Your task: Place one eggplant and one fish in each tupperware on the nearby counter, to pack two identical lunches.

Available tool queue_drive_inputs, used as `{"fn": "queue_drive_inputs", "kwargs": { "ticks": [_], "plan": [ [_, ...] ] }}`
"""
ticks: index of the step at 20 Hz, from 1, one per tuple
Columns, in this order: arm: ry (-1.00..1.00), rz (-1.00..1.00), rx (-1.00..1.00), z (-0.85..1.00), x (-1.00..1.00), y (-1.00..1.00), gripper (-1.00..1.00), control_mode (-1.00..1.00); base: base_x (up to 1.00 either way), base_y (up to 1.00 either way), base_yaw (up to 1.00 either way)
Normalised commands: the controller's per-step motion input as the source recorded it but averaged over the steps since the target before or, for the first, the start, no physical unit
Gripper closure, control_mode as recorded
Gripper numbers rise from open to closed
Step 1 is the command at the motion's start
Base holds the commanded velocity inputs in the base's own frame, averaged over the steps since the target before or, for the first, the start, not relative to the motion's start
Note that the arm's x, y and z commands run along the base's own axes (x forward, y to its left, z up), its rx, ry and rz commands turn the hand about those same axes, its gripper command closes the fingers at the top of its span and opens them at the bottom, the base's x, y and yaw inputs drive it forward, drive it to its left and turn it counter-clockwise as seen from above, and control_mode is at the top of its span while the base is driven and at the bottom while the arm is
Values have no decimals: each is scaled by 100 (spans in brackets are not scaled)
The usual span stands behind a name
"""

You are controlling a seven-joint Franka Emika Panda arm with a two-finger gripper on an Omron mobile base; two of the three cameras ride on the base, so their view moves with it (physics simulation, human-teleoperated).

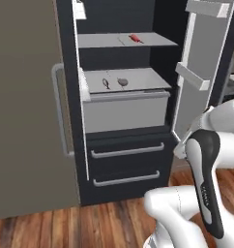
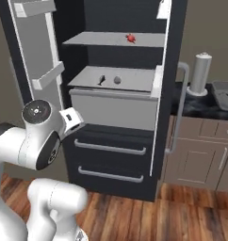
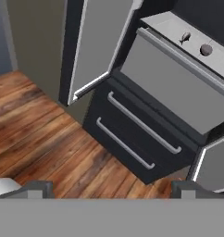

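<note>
- One fish (image 1: 135,38) that I can count: small and red-orange, lying on the upper fridge shelf (image 1: 104,40) in the top middle of the left base view. In the right base view it's also top centre, at (image 2: 130,38).
- Two little things sit on the lower shelf (image 1: 138,80), right above the big grey drawer (image 1: 124,112): a thin dark one (image 1: 106,83) and a rounder grey one (image 1: 122,82), just beside each other but apart. They're too small for me to say what they are.
- Two dark pull-out drawers with pale handles (image 1: 126,150) are stacked below that, mid-frame.
- Both fridge doors are swung open, one on each side of the frame. The right door (image 1: 206,63) has two white racks on its inner face.
- One tall grey cylinder (image 2: 200,74) stands on the dark bench (image 2: 200,104) at the right edge of the right base view.
- Pincer (image 3: 112,189): the two dark tips poke up at the bottom of the hand view, spread wide apart. There's nothing between them and they touch nothing, with just wooden floor (image 3: 35,134) and the drawer fronts beyond.
</note>
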Motion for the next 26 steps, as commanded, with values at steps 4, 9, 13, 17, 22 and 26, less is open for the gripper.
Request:
{"fn": "queue_drive_inputs", "kwargs": {
  "ticks": [4,9,13,17,22,26],
  "plan": [
    [0,0,0,0,0,0,-100,100,100,-1,-11],
    [0,0,0,0,0,0,-100,100,100,0,-11],
    [0,0,0,0,0,0,-100,100,100,0,-13],
    [0,0,0,0,0,0,-100,100,88,2,-14],
    [-3,-10,0,15,0,3,-100,-100,7,2,-3],
    [-18,-12,0,52,0,11,-100,-100,0,0,0]
  ]
}}
